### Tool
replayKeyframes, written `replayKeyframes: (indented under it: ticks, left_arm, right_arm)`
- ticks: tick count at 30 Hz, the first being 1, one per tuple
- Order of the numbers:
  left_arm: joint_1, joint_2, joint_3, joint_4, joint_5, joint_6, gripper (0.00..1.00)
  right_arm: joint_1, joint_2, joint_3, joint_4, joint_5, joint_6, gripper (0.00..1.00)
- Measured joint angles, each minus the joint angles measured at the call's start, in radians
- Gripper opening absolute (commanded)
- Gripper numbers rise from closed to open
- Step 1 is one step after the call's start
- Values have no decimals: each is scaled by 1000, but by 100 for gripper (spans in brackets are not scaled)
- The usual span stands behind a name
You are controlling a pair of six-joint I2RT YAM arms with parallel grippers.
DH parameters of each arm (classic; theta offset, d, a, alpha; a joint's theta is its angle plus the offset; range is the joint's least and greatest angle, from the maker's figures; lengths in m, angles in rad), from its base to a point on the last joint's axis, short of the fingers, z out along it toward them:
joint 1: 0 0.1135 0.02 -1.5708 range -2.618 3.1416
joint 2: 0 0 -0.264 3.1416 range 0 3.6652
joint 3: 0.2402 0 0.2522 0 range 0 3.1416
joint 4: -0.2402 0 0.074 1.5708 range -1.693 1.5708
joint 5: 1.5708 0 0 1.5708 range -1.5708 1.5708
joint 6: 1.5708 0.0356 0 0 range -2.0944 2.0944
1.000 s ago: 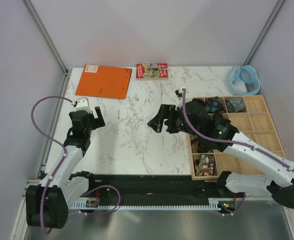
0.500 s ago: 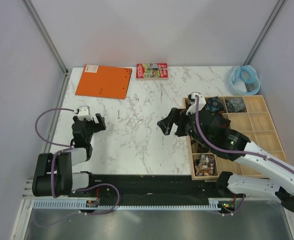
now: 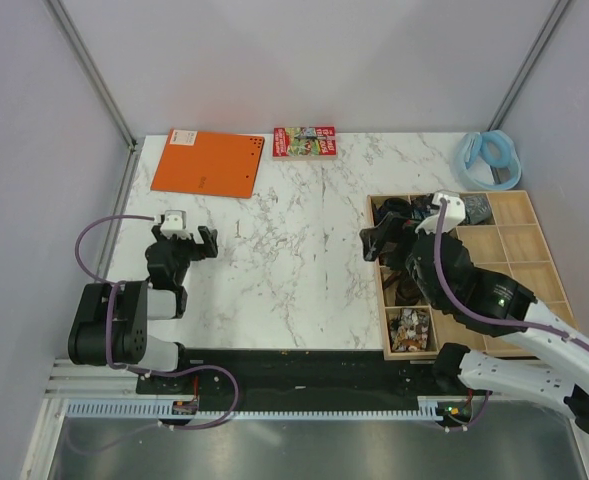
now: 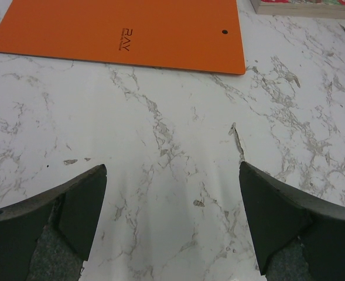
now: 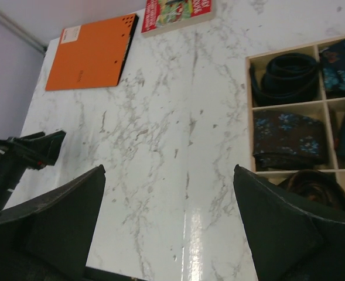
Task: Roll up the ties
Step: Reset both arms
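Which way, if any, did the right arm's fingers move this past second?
Yes: the right fingers drew back rightward from mid-table to the wooden tray's left edge.

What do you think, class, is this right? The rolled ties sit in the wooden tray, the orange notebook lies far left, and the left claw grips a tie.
Not quite: the left claw is open and holds nothing, as the left wrist view shows. The rolled ties do sit in the wooden tray, and the orange notebook lies far left.
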Motion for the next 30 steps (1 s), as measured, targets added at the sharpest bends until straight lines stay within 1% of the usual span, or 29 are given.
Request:
replayKeyframes:
  ticks: [5,10,21,30]
  left_arm:
    - [0,0,0,9,3,1,100]
    - [0,0,0,12,3,2,100]
    - [0,0,0,12,3,2,100]
    - [0,0,0,12,3,2,100]
  right_arm:
    - [0,-63,3,-80,168,32,98]
    - [0,-99,11,-106,257,66,98]
    - [0,-58,12,-142,263,145,98]
    - [0,-50,11,-154,263,167,98]
